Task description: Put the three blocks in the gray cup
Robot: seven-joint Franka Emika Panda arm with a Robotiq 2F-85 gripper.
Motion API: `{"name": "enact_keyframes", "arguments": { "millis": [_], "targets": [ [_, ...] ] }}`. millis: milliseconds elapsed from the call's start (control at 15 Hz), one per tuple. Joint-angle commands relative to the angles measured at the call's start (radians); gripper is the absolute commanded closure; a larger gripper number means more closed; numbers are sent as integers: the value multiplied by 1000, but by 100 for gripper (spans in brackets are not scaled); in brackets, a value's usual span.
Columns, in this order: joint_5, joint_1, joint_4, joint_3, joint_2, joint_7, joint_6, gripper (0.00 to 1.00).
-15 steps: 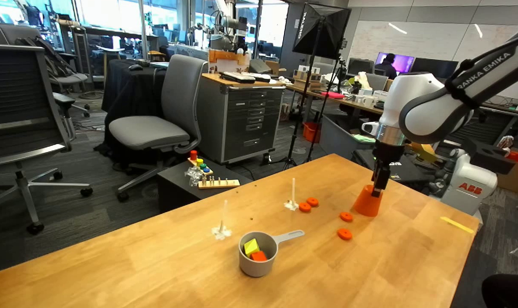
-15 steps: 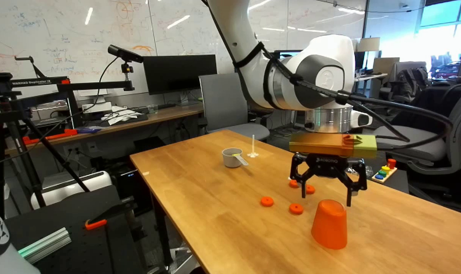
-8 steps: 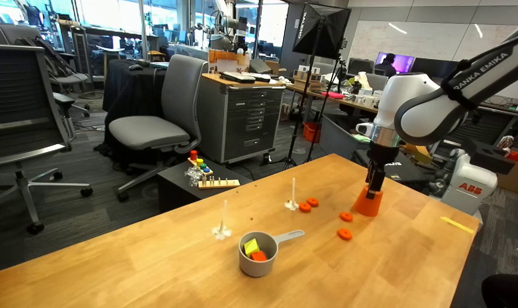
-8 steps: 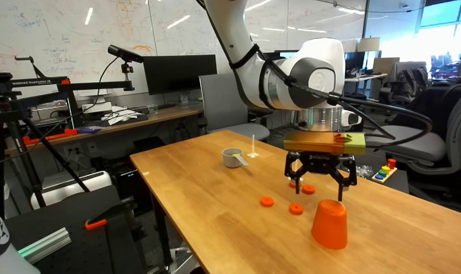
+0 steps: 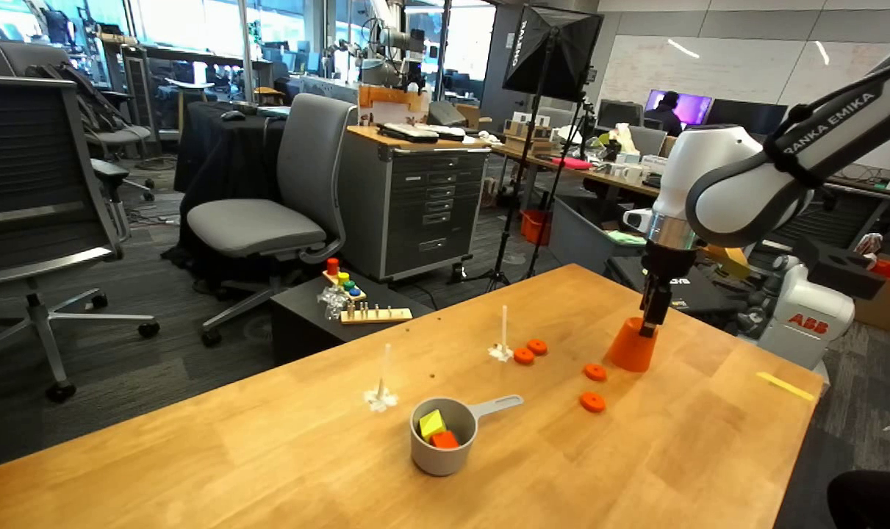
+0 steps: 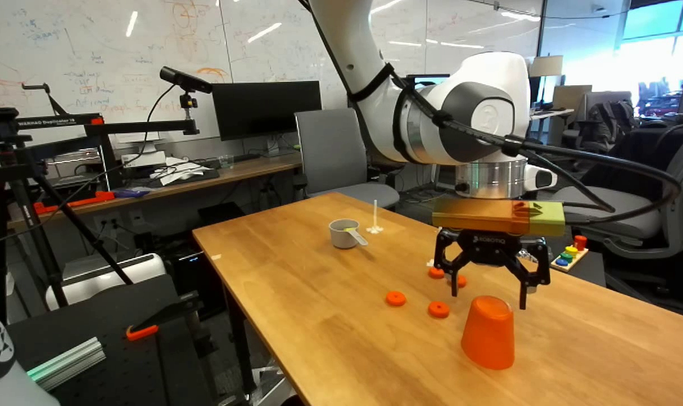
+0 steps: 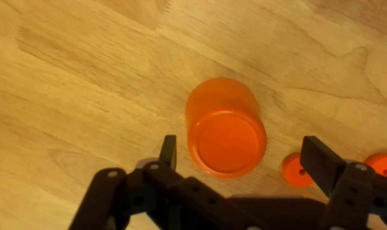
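Above the wooden table, I held the Robotiq gripper wide.
My wrist feed showed the upturned orange cup between its fingers; well apart, the gray measuring cup contained a yellow-green block and an orange block.

Around me is a robotics lab: a robot arm, an ABB-lettered machine, a scribbled whiteboard, a monitor, swivel chairs.

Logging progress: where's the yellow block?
In an exterior view, lower middle, the yellow block is inside the gray cup, up-left of the orange block.
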Motion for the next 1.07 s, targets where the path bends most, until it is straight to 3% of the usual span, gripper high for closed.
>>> {"name": "enact_keyframes", "arguments": {
  "millis": [0, 67, 133, 267, 533, 600, 667, 867, 1000],
  "targets": [
    [13, 5, 8, -11, -6, -21, 2, 0],
    [10, 7, 13, -13, 1, -21, 6, 5],
    [7, 10, 16, -16, 4, -17, 7, 28],
    [5, 12, 25, -17, 14, -16, 8, 33],
    [7, 12, 39, -12, 36, -22, 13, 64],
    [7, 15, 43, -13, 35, -17, 7, 27],
    [7, 15, 42, -13, 38, -18, 10, 18],
    [8, 15, 40, -11, 46, -18, 9, 0],
    [8, 15, 35, -11, 45, -18, 8, 0]
  ]
}}
